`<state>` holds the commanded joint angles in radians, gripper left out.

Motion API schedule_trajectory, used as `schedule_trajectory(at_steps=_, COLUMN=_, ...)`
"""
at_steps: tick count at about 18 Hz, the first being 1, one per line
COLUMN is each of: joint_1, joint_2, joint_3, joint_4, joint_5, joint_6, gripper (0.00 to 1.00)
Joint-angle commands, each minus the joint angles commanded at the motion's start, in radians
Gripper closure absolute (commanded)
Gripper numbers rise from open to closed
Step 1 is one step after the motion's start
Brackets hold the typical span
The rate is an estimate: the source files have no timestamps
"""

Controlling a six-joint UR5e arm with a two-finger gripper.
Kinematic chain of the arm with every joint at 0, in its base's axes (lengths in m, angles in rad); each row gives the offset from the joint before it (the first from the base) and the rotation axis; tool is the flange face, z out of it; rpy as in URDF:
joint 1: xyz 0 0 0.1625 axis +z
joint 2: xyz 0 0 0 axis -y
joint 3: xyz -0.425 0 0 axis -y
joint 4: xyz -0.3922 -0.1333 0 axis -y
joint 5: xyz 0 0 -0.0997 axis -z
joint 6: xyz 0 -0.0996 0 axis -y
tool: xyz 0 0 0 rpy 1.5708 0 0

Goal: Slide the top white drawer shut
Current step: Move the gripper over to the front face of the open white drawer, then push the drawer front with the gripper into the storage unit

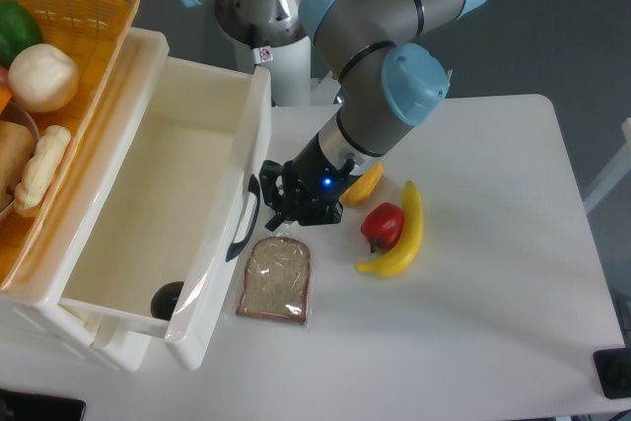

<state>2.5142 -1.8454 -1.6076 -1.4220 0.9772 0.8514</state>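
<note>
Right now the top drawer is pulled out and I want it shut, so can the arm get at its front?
Probably yes. The pincer sits right beside the dark curved handle on the cream-white glossy plastic top drawer, nothing between them; the bread slice lies lower, aside.

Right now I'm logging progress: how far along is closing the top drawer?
Done: the gripper has reached the dark handle on the front of the top white drawer. In hand: it sits right at that front, apparently ready to push. Left: the whole slide, since the drawer is pulled far out with its inside exposed.
</note>
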Motion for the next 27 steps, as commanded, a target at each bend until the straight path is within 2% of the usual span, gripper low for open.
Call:
schedule_trajectory(at_steps=14, joint_1=-0.035, joint_2=0.014, joint_3=0.000, joint_4=-0.058, joint_5=-0.023, joint_6=0.000, gripper=0.90)
schedule_trajectory(at_steps=27, joint_1=-0.118, joint_2=0.018, joint_3=-0.011, joint_4=-0.061, joint_5=-0.032, joint_6=-0.032, gripper=0.89)
